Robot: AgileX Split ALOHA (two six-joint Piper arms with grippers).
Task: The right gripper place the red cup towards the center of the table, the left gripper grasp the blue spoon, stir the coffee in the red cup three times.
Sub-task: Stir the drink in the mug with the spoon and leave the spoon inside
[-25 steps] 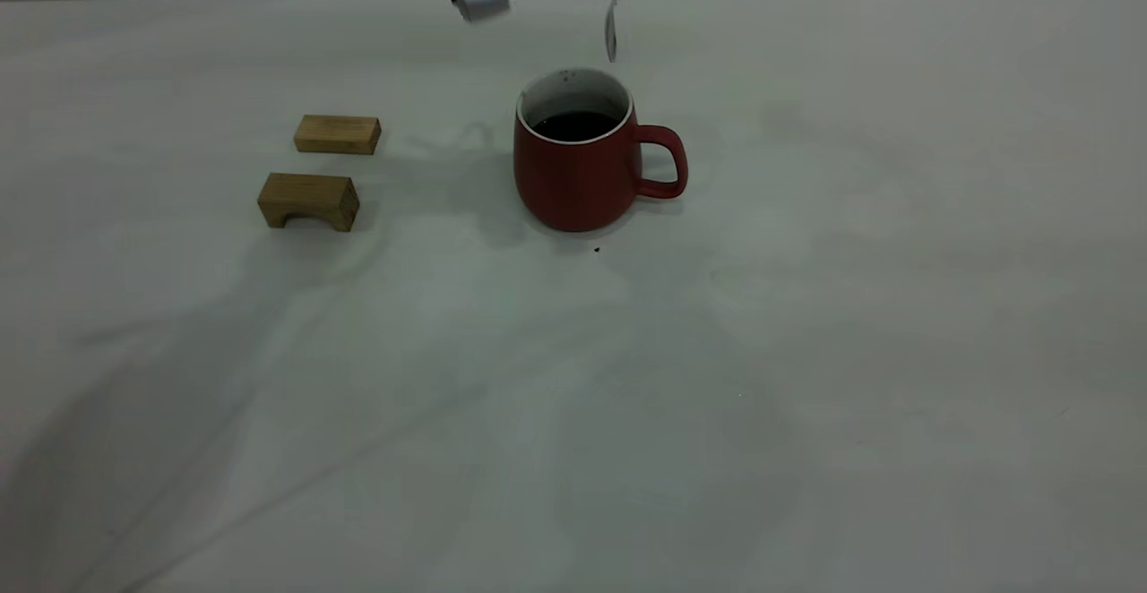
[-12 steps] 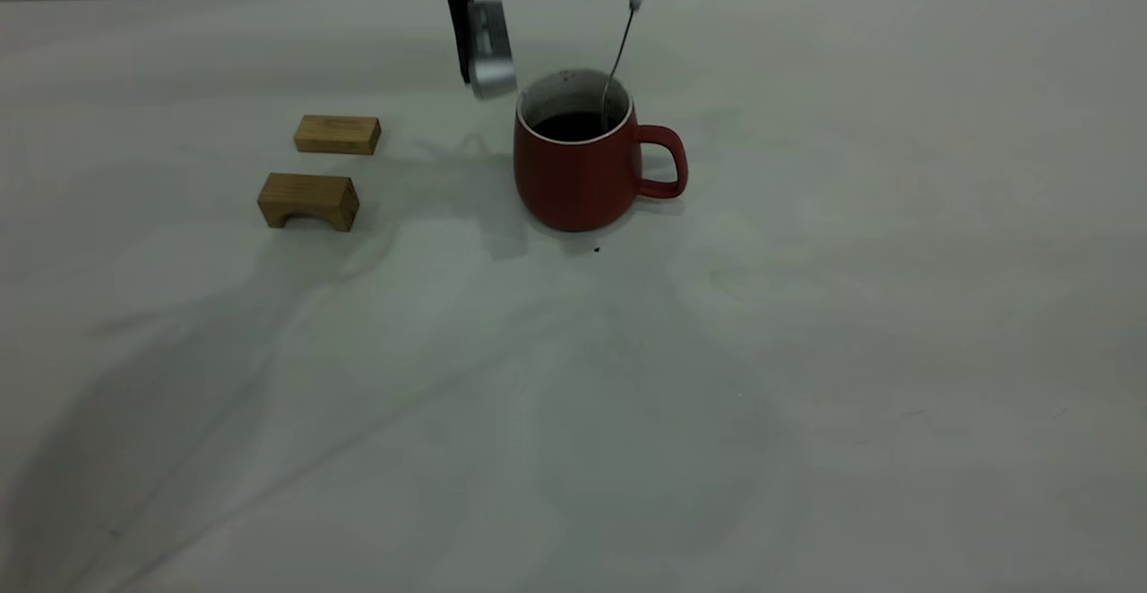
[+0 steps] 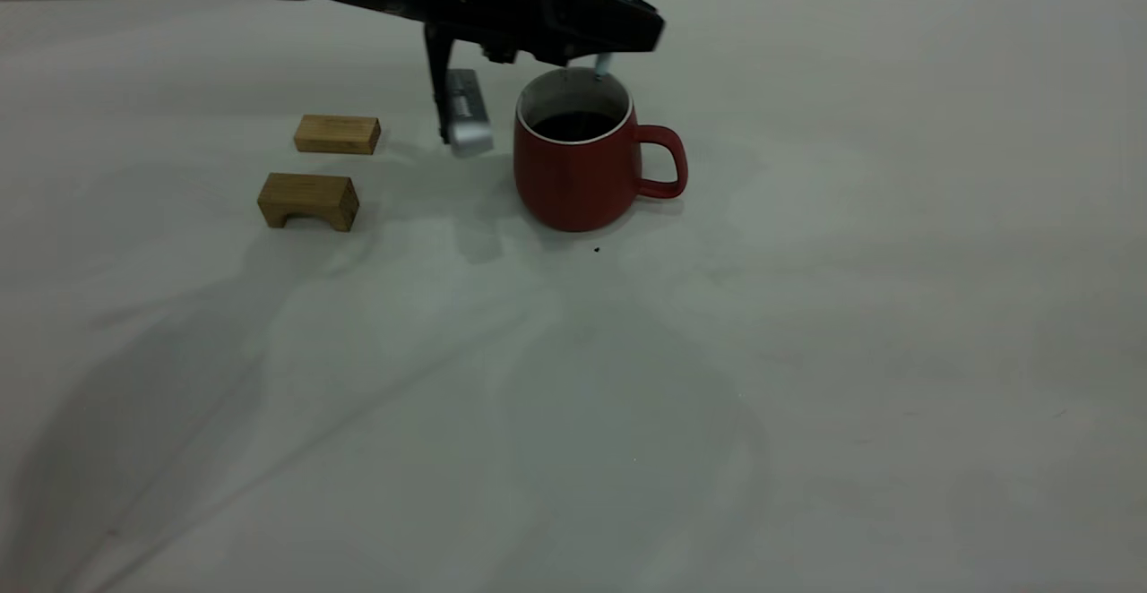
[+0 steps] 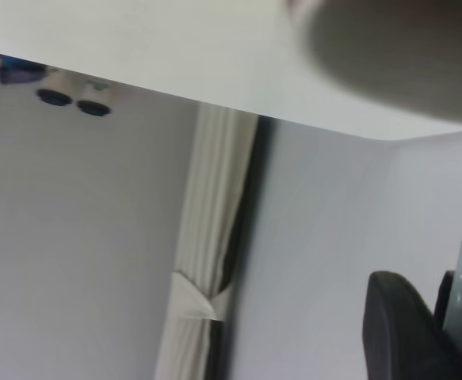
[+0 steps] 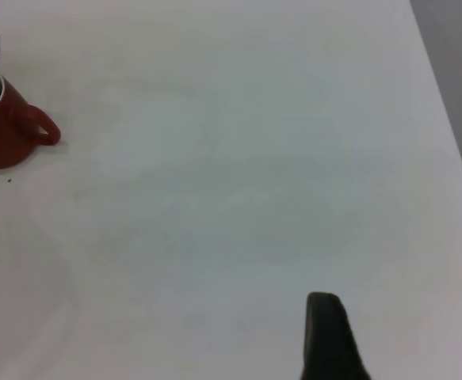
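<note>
A: Red cup mid-table, coffee inside. Placement done?
B: Yes. Left gripper clamping blue spoon, dipped in. Stirring pending. Right gripper: parked, jaws unreadable.

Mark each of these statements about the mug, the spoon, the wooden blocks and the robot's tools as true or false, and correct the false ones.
1. The red cup stands upright on the table. True.
2. The cup's handle points toward the two wooden blocks. False: it points away from them.
3. The left tool holds the blue spoon over the cup's mouth. True.
4. The cup is empty. False: dark coffee fills part of it.
5. The right tool grips the cup's handle. False: it is far from the cup, over bare table.
</note>
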